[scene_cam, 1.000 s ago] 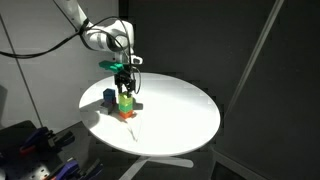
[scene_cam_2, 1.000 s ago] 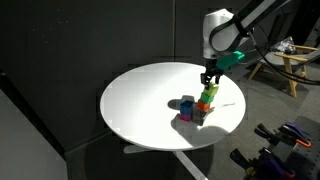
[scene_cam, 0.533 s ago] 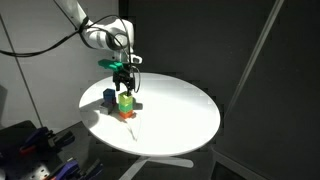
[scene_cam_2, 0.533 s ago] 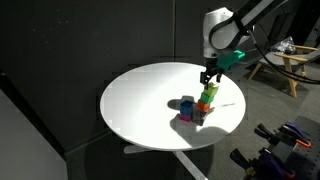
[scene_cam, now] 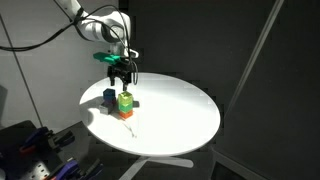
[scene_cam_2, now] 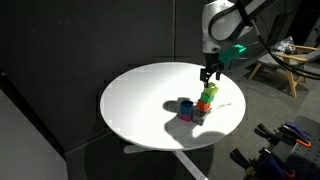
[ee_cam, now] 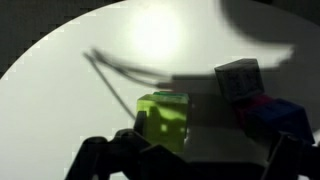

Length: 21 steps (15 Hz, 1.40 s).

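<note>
A second ago the tool (scene_cam: pixel 122 76) was down around the green block (scene_cam: pixel 125 100), its fingers close against the block's sides. Now it has lifted straight up and hangs just above the block with its fingers spread wide and nothing between them. In the first exterior view there is a thin gap between fingertips and block. The green block has not moved with it. It sits on top of a small stack, on another green block above an orange one (scene_cam: pixel 125 113), near the edge of the round white counter (scene_cam: pixel 180 110), with a blue block (scene_cam: pixel 108 96) just beside the stack. In the wrist view the green block (ee_cam: pixel 163 118) lies straight below the camera, right at the left finger, which overlaps its edge, with other blocks (ee_cam: pixel 238 78) to one side. The let-go looks clean: the block stands alone and seems level, so the placing appears done and the arm free to draw away.
</note>
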Each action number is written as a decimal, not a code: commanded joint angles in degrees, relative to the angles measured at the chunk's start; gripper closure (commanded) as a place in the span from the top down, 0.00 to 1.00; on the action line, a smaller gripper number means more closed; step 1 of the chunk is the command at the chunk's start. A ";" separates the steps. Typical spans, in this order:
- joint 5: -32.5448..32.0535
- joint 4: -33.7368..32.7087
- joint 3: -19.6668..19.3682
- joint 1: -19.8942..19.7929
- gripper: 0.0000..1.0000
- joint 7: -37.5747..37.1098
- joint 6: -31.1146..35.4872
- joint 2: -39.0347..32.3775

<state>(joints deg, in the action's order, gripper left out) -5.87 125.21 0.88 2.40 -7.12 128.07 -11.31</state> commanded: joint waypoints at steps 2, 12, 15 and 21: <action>2.67 2.36 1.95 0.32 1.00 7.09 -0.41 3.94; 3.61 5.21 4.61 1.84 1.00 14.20 4.42 4.31; 3.91 5.89 4.93 2.22 1.00 13.79 7.52 3.44; 3.63 6.67 5.05 2.64 1.00 12.29 10.96 1.63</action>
<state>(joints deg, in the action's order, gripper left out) -2.89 131.21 5.89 4.97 5.13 137.75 -9.55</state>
